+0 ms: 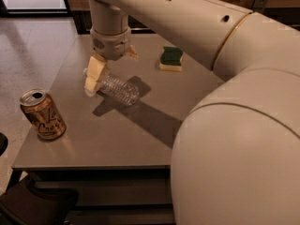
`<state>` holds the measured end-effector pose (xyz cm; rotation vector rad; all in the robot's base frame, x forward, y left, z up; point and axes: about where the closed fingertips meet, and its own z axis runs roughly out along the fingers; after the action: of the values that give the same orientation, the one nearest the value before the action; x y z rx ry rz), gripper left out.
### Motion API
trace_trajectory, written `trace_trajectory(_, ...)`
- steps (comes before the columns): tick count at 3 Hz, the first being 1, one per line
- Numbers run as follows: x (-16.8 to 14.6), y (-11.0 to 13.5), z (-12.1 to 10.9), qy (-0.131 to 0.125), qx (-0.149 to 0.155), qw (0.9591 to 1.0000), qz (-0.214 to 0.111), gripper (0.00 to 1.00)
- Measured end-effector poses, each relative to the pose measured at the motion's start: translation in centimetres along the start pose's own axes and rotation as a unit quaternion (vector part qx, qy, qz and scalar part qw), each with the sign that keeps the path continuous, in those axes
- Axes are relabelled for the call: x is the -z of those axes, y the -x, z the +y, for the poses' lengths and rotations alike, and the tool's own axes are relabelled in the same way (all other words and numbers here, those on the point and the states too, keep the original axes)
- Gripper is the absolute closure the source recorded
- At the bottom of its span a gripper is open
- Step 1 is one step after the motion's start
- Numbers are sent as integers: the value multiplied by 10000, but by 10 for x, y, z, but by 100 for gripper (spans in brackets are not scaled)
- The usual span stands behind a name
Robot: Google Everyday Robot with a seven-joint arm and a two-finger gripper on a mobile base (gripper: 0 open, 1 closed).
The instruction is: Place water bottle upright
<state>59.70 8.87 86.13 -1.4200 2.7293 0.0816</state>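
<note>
The water bottle [119, 89], clear and ribbed, lies on its side on the grey table [140, 139], left of the middle. Its cap end points to the back left and is mostly hidden behind one finger. My gripper [112, 64] hangs from the arm directly over the bottle's neck end. It is open, with one cream finger [93, 74] down beside the neck on the left and the other finger [132, 54] behind the bottle. The jaws are not closed on the bottle.
A gold-orange LaCroix can [43, 115] stands upright near the table's front left edge. A green and yellow sponge [171, 59] lies at the back of the table. My large arm body fills the right side of the view and hides the table there.
</note>
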Motion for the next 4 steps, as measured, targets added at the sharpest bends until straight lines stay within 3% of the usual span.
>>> trace_trajectory(1, -12, 0, -4, -56, 57, 9999, 72, 0)
trace_trajectory(4, -30, 25, -9, -125, -672, 9969, 398, 0)
